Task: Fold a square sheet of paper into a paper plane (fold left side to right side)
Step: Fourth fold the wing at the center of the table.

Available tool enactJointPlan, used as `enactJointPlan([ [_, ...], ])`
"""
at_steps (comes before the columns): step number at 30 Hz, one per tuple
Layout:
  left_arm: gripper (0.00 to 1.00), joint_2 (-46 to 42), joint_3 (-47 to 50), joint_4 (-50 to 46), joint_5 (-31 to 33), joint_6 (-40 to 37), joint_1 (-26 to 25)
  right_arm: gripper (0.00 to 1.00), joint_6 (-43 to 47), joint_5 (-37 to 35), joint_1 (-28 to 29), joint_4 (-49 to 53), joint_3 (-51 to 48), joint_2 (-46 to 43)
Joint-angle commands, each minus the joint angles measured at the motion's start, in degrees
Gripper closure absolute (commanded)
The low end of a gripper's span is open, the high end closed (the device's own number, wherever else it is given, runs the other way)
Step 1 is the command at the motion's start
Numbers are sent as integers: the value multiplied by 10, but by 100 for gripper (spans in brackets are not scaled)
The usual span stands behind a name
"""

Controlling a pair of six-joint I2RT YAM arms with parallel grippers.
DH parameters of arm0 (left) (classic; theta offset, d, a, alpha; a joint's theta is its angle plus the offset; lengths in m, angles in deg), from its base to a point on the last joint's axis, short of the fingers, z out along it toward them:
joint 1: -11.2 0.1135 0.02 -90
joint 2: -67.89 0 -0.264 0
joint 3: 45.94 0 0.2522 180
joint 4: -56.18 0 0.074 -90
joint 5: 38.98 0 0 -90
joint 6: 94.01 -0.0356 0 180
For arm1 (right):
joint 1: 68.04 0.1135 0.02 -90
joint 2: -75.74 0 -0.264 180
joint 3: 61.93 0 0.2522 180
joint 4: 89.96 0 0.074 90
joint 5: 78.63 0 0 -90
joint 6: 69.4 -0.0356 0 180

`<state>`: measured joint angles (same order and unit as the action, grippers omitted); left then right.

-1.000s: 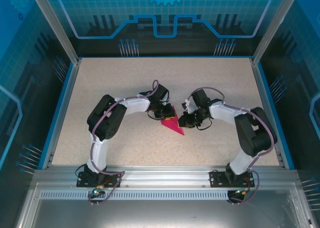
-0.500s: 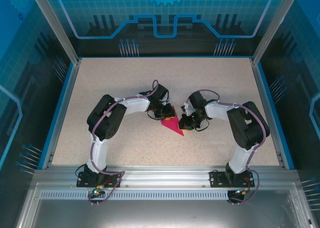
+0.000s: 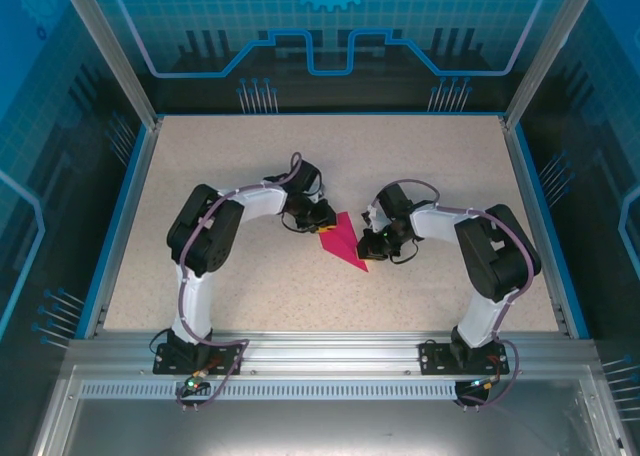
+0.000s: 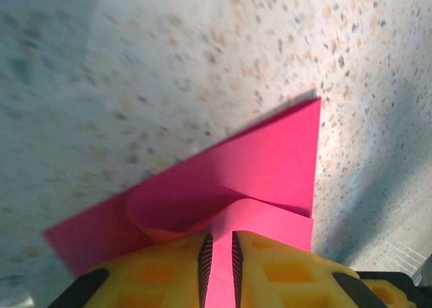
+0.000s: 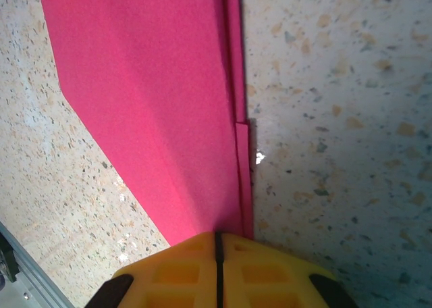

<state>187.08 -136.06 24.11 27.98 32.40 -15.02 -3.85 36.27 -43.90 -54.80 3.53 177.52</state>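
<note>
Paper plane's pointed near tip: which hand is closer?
Right. The right hand sits shut at the paper plane's right edge, close to the tip; the left hand is part open over a flap at the wide far end.

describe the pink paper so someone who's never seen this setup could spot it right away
Look at the middle of the speckled beige table, where the two arms' tips meet. Between the left end effector and the right end effector lies the magenta-pink paper, folded into a pointed wedge aimed toward the near edge. It is the only pink thing there.
</note>
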Motion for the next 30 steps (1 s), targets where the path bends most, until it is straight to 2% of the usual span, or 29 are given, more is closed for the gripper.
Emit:
enactJointPlan([
  [1,78,3,-5,-47,70,-39,44,92,-4,-72,13,79,-39,27],
  [10,75,-62,-24,-67,95,-87,57,92,-6,-69,18,73,-26,33],
  [15,74,-141,44,-30,85,-70,49,92,-10,-71,19,70,-24,32],
  [22,77,-185,120,38,58,1,-46,92,-9,-81,21,74,-24,31],
  [26,77,-165,121,67,46,39,-90,92,-10,-83,21,74,-26,30],
  [30,79,-122,96,74,32,62,-111,92,-12,-84,23,75,-24,31],
])
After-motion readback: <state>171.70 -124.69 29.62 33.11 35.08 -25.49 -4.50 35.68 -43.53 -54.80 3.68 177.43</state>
